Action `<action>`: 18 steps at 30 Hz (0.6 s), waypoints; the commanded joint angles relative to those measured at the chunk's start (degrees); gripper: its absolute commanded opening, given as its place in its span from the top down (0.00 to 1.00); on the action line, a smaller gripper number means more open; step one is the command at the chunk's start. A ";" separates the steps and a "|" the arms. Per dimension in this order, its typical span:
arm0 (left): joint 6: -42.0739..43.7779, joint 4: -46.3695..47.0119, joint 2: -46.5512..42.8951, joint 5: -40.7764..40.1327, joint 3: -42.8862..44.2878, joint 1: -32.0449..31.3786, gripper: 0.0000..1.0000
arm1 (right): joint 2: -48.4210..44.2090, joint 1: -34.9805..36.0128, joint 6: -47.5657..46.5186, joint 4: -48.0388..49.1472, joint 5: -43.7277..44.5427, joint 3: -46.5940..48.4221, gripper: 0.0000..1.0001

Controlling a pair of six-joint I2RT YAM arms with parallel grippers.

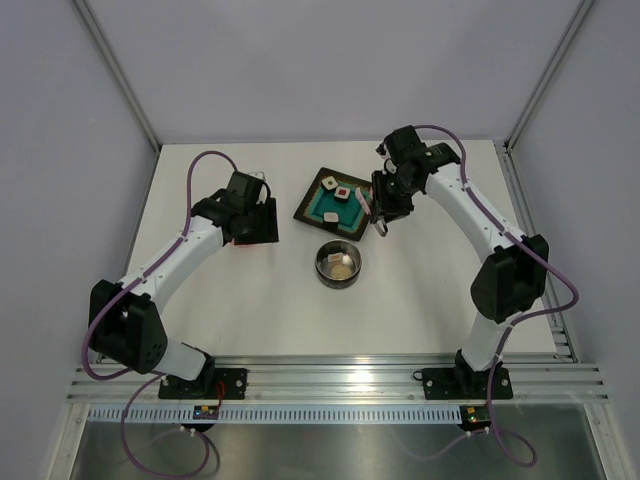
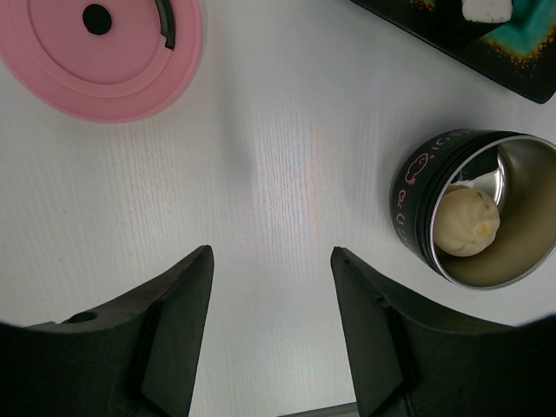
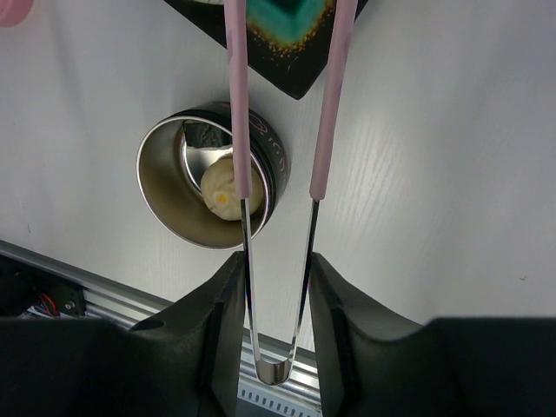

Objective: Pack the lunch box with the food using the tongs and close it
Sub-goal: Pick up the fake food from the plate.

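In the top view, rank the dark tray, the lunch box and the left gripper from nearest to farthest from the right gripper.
1. Dark tray: just left of the right gripper, which holds the tongs.
2. Lunch box: on the table nearer the arm bases than the tray.
3. Left gripper: farthest, across on the left side.

Tongs: between the fingers of my right pincer, joined end back toward my wrist, both arms running out ahead.
Lunch box: on the table, left of my right pincer, right of my left pincer.
Food piece: in the lunch box.
Tray: just left of my right pincer, behind the lunch box, apart from it.
Cubes: on the tray.
Lid: flat on the table by my left pincer, on the side away from the lunch box.
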 commanded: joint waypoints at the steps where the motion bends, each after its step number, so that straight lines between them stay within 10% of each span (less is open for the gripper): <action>1: 0.06 1.77 -2.39 -0.55 -0.31 0.28 0.39 | 3.06 -0.02 -1.78 -0.56 0.39 4.29 0.60; 18: 0.76 1.68 -4.32 -1.78 -1.63 0.28 0.39 | 19.42 4.46 -3.27 -6.97 7.16 21.96 0.61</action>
